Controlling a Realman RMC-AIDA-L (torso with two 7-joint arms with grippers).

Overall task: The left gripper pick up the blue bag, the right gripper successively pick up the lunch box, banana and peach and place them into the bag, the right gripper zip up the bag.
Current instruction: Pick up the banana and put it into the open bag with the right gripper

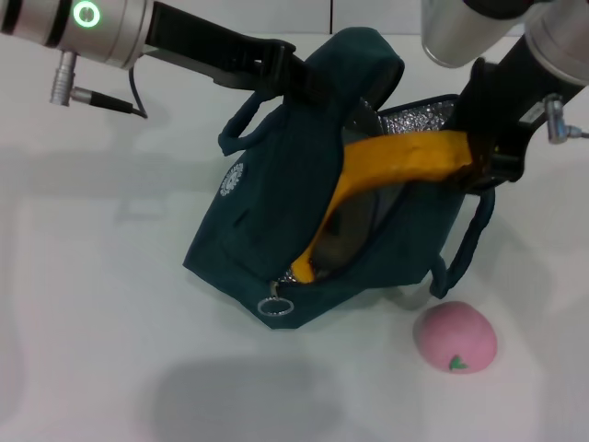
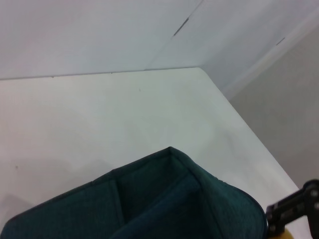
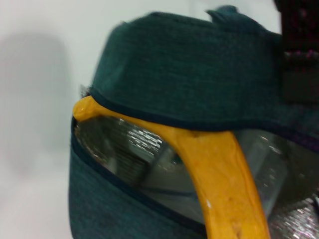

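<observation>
The blue bag (image 1: pixel 276 203) lies open on the white table, its silver lining showing. My left gripper (image 1: pixel 299 78) is shut on the bag's top edge and holds it up; the left wrist view shows the bag's fabric (image 2: pixel 159 199). My right gripper (image 1: pixel 486 164) is shut on one end of the banana (image 1: pixel 396 161), whose other end reaches into the bag's mouth. The banana (image 3: pixel 214 169) crosses the opening in the right wrist view. A greyish clear lunch box (image 1: pixel 354 226) lies inside the bag under it. The pink peach (image 1: pixel 456 338) sits on the table by the bag's near right corner.
The bag's zipper ring (image 1: pixel 274 307) hangs at its near corner. A carrying strap (image 1: pixel 465 239) loops down on the right side. The table's far edge and right edge (image 2: pixel 239 114) show in the left wrist view.
</observation>
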